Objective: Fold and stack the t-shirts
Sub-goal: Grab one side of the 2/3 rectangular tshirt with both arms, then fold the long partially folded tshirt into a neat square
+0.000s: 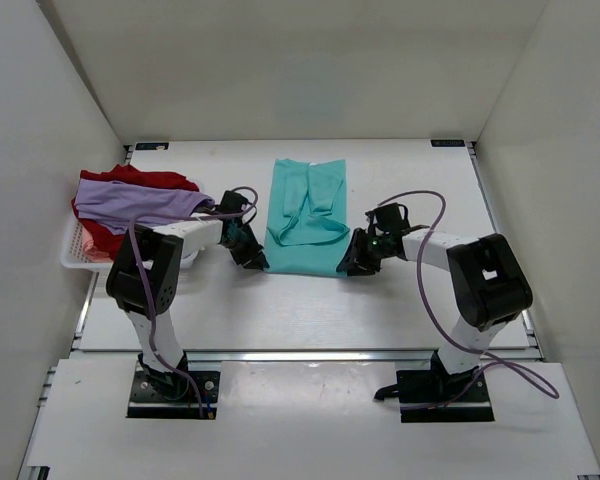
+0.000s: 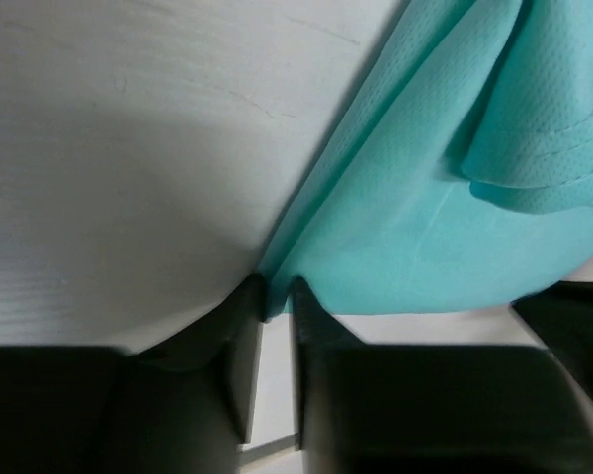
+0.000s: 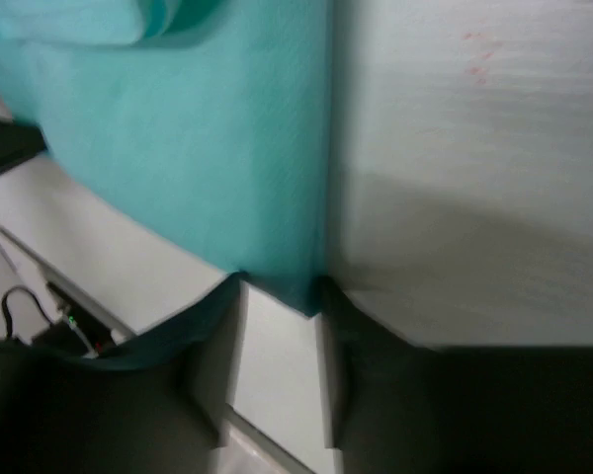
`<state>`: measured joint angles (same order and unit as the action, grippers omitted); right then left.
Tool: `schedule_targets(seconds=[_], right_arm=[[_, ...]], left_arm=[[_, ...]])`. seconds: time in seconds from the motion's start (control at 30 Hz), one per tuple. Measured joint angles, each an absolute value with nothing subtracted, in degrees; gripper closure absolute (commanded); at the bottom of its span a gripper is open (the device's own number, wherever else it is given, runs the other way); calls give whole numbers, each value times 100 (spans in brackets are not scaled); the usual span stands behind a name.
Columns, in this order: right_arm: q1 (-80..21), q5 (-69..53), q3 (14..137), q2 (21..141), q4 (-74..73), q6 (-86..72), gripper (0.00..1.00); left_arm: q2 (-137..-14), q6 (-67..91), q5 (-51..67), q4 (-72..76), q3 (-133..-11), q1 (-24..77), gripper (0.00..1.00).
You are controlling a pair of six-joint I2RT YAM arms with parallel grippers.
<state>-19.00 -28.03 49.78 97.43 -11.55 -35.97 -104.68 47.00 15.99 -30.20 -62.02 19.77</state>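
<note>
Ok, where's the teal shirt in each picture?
Top external: the teal shirt lies mid-table, between the left tool and right tool.
Left wrist: the teal shirt fills the upper right, its corner at the left tool's tips.
Right wrist: the teal shirt fills the upper left, its corner at the right tool's tips.
Shared landmark: the white table under it.

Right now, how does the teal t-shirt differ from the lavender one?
The teal t-shirt lies spread flat on the table, sleeves folded in; the lavender t-shirt is crumpled. Teal sits mid-table; lavender is draped over the red t-shirt in the white basket at left. Both are plain-coloured.
</note>
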Motion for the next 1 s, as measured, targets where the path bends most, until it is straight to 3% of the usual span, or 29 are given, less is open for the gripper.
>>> schedule_targets(seconds=[0.03, 0.07, 0.3, 0.63, 1.0], right_arm=[[-1914, -2827, 5009, 9819, -1135, -3581, 94], [-1949, -2812, 5037, 9911, -1111, -3592, 99], [-1997, -2827, 5168, 9902, -1492, -3599, 100], [-1660, -3013, 5419, 8173, -2362, -3409, 100], [-2213, -3568, 3267, 6563, -2762, -3817, 100]], left_arm=[[-10468, 4727, 1562, -2950, -6176, 1984, 90], [-10468, 4724, 1533, -2886, -6134, 1997, 100], [-10259, 4694, 1542, -2908, -6042, 2001, 100], [-8322, 4668, 1594, -3393, -6108, 2239, 100], [-6479, 5033, 1949, -4027, -3916, 2613, 100]])
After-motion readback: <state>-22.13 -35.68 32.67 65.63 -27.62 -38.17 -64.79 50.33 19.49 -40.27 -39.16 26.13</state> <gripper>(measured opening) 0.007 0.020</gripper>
